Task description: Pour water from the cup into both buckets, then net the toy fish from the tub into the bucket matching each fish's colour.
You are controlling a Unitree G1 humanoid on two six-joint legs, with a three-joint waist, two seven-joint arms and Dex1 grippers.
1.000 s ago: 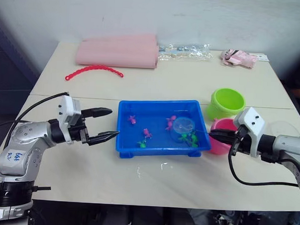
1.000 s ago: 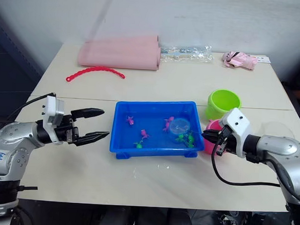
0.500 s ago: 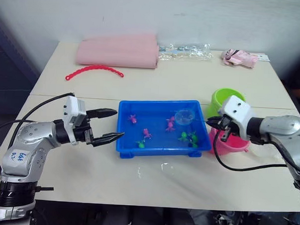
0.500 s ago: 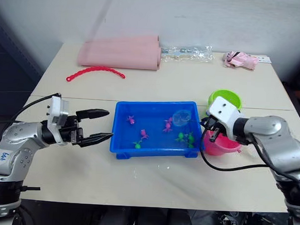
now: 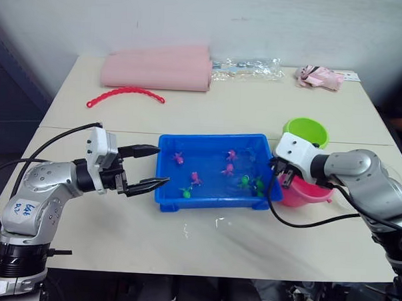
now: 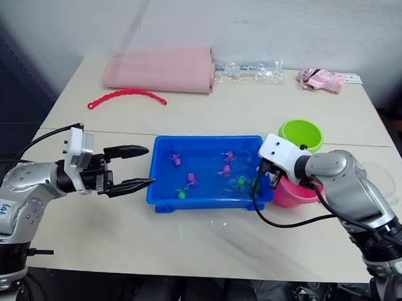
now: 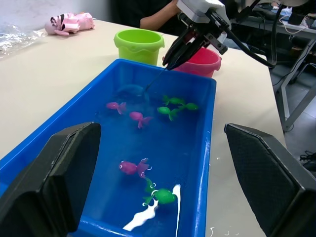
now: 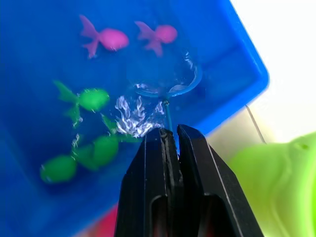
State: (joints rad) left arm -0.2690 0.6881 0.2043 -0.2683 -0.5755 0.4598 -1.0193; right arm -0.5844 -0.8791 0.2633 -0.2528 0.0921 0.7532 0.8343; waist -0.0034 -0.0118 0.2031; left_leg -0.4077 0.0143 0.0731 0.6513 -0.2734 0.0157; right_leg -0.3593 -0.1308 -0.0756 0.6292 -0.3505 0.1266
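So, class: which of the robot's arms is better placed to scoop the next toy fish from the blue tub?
Right. The right gripper is shut on the thin handle of the blue-rimmed net, whose hoop is dipped in the blue plastic tub beside the pink fish. The left gripper hangs open outside it.

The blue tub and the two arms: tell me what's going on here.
The right gripper is shut on the net by its thin handle, with the hoop dipped into the water of the tub near two pink fish. Green fish float close by. The left gripper hangs open beside the tub's other end, holding nothing. The green bucket and the pink bucket stand beside the tub.
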